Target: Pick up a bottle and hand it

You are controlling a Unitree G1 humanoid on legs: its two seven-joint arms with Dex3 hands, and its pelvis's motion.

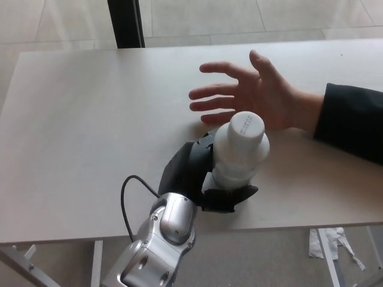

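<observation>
I have my left hand (206, 173) wrapped around the lower body of the white bottle (239, 152), thumb curled across its front and fingers behind, above the near edge of the tabletop (78, 119). The bottle tilts slightly, its cap toward the person's open hand (251, 92) waiting just beyond it. It looks like smooth, rigid plastic, probably light and a bit slippery, so I judge that a grip low on the body leaves the top free for the taker.

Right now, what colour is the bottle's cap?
White, like the rest of the bottle; cap shows best in the head view.
</observation>
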